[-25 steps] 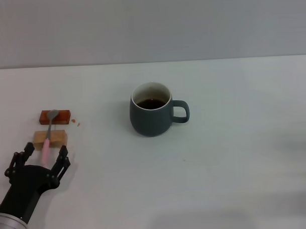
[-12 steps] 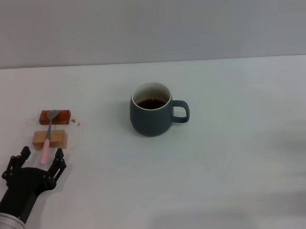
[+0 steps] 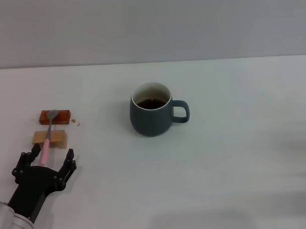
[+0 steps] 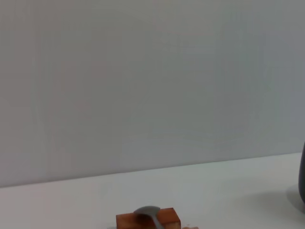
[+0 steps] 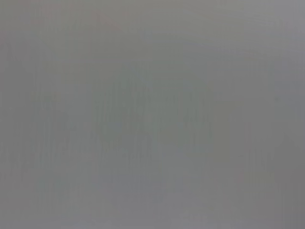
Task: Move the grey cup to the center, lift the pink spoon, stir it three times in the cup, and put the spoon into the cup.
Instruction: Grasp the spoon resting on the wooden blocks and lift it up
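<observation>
On the white bench, the dark slate-grey rounded ceramic cup stands upright near the middle, its cream-white inside holding dark liquid and its loop handle turned toward the robot's right. Well apart from it, over on the robot's left, the small slim spoon with a pale pink handle and grey metal bowl lies across two little blocks: its metal bowl rests on the farther red-brown block, and its handle crosses the nearer tan wooden block, with the pink end reaching past that block toward the robot. The left gripper, black and on a dark arm that comes in from the near left corner, sits low at the near end of the spoon with its fingers spread apart, one on either side of the pink handle tip; neither finger can be seen pressing on the handle. The left wrist view shows the red-brown block with the spoon's grey bowl on top of it, against a plain grey wall, and a sliver of the cup at the frame edge. The right gripper appears in no view, and the right wrist view gives only a flat grey field.
</observation>
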{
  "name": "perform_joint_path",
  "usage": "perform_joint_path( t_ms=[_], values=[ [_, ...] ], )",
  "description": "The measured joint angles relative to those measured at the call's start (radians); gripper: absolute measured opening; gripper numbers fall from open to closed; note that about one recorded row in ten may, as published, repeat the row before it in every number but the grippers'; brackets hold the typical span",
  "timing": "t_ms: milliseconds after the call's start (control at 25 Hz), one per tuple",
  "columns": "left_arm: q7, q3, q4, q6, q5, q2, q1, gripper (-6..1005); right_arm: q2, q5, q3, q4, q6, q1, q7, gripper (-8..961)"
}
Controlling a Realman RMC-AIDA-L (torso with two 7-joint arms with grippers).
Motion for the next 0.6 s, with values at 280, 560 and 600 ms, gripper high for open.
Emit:
perform_joint_path(
  t_ms=[280, 560, 600],
  values=[
    [0.003, -0.002, -0.003, 0.001, -0.006, -0.001, -0.001, 768, 0.0, 0.0, 0.0, 0.001, -0.001, -0.003, 0.0, -1],
    [0.001, 0.003, -0.003, -0.005, -0.054, -0.001, -0.003, 759, 0.0, -0.003, 0.0, 0.001, -0.001, -0.004, 0.0, -2],
    [0.001, 0.005, -0.003, -0.005, -0.062, -0.001, -0.004, 758, 0.0, -0.004, 0.0, 0.001, -0.001, -0.004, 0.0, -2]
  ],
)
